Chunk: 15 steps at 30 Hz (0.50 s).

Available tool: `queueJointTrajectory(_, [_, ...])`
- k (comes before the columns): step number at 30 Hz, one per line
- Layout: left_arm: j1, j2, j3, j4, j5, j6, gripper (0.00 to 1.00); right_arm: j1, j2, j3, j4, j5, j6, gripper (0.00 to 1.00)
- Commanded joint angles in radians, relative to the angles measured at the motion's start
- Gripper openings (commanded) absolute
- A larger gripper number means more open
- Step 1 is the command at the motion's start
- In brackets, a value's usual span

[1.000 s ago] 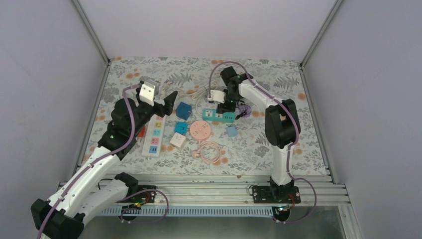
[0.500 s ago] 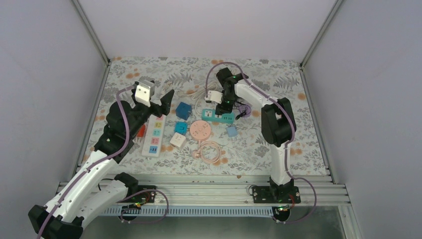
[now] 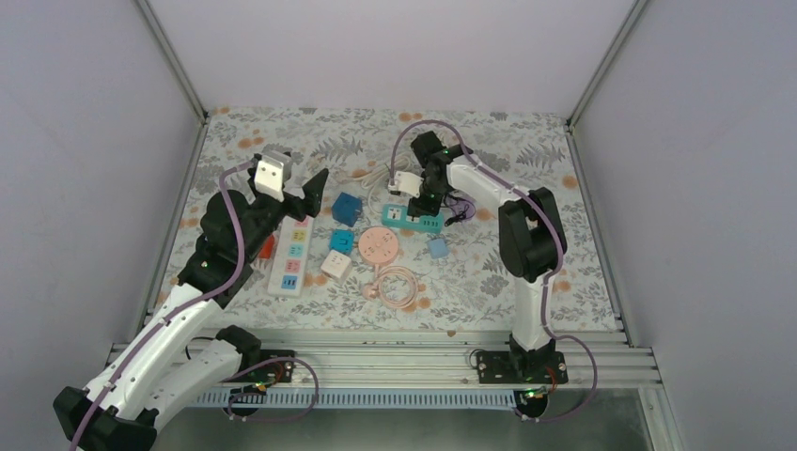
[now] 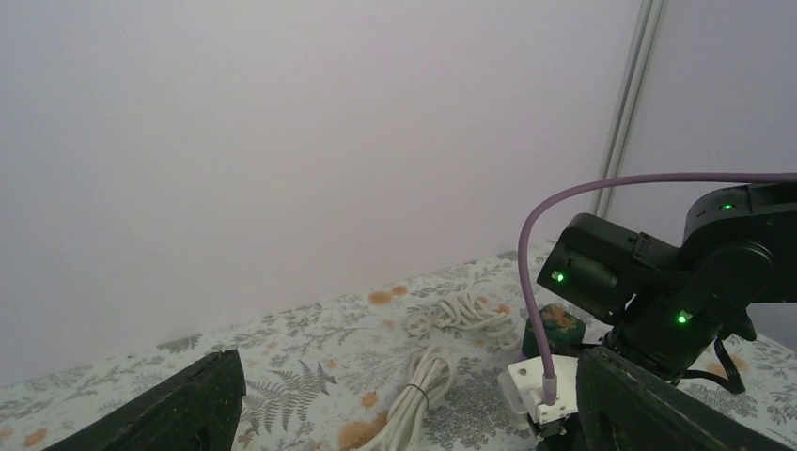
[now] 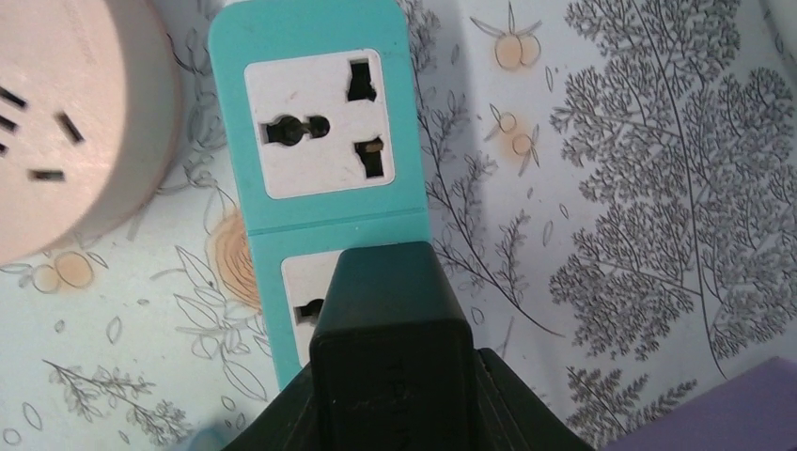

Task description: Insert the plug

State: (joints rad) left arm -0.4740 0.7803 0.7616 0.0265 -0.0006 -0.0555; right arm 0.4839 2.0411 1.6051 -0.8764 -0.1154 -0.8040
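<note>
Over the teal strip, right pincer pinches the black plug pointing downward; left pincer spread.

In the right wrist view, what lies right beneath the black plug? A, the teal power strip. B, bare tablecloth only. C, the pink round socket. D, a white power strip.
A: the black plug covers part of the second outlet of the teal power strip.

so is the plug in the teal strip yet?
Cannot tell. The plug, in the right gripper, covers part of the second socket on the strip in the wrist view; its prongs are hidden.
</note>
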Motion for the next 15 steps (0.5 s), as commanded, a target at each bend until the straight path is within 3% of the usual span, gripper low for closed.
queueJointTrajectory(1, [0.001, -0.004, 0.019, -0.001, -0.01, 0.01, 0.88, -0.049, 0.075, 0.031, -0.106, 0.198, -0.053, 0.04])
queueJointTrajectory(9, [0.002, -0.001, 0.017, -0.002, -0.008, 0.002, 0.88, -0.067, 0.115, 0.057, -0.107, 0.198, -0.032, 0.27])
queueJointTrajectory(11, [0.002, 0.0, 0.018, -0.002, -0.007, 0.001, 0.88, -0.07, 0.102, 0.055, -0.099, 0.18, -0.028, 0.36])
queueJointTrajectory(13, [0.002, 0.003, 0.019, 0.0, -0.008, 0.003, 0.88, -0.069, 0.087, 0.065, -0.097, 0.156, -0.018, 0.57])
queueJointTrajectory(15, [0.002, 0.008, 0.017, 0.003, -0.011, 0.008, 0.88, -0.066, 0.07, 0.09, -0.097, 0.142, 0.016, 0.64])
